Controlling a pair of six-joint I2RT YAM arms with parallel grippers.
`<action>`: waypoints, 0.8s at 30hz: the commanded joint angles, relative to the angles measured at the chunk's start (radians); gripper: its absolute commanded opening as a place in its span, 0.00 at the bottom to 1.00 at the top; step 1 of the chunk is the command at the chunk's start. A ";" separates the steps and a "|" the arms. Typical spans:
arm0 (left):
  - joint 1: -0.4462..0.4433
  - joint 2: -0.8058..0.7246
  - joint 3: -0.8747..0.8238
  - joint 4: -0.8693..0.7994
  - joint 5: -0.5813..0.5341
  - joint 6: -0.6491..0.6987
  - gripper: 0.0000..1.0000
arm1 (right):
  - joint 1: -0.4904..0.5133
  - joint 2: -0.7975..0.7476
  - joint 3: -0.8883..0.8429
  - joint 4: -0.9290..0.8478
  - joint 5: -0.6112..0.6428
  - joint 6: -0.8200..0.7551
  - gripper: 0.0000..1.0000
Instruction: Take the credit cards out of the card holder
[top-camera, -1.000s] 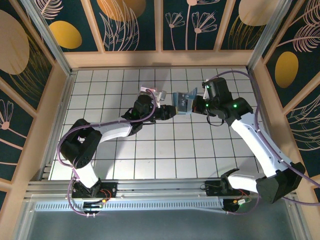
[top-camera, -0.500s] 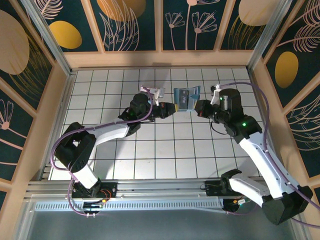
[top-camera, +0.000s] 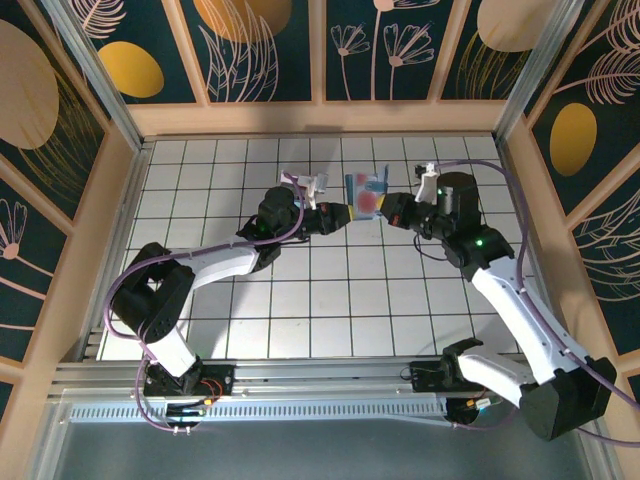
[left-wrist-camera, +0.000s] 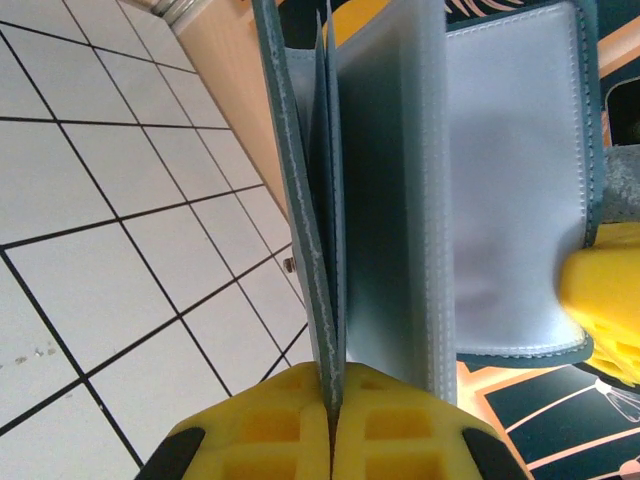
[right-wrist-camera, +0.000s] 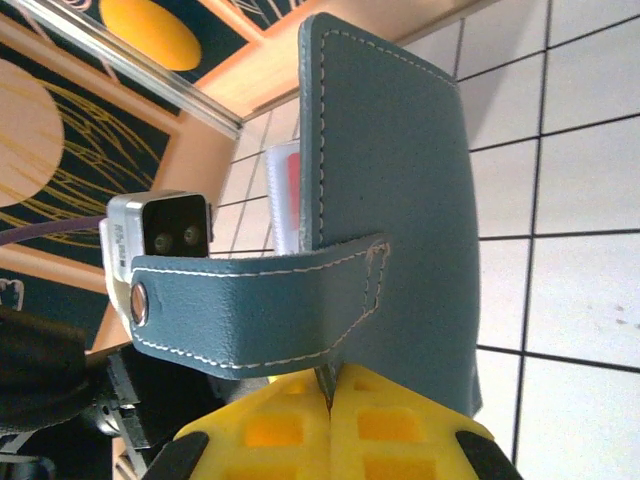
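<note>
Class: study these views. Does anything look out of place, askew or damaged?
Nothing damaged or spilled. The card holder is held on edge between the left gripper and right gripper, its snap strap unfastened and a red card peeking out.

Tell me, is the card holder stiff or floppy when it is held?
Likely floppy at its fold: the card holder is held open between the left tool and the right tool, each pinching one edge. It looks thin, so probably light. Its glossy clear sleeves may be slippery.
</note>
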 joint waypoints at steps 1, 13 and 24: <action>-0.004 -0.004 -0.013 0.041 0.045 -0.006 0.00 | 0.004 -0.037 0.044 -0.020 0.107 -0.027 0.00; -0.004 -0.018 -0.023 0.087 0.075 -0.028 0.00 | 0.005 -0.053 0.003 0.000 0.134 -0.033 0.14; -0.004 -0.028 -0.029 0.107 0.097 -0.037 0.00 | 0.006 -0.021 0.001 0.003 0.152 -0.061 0.24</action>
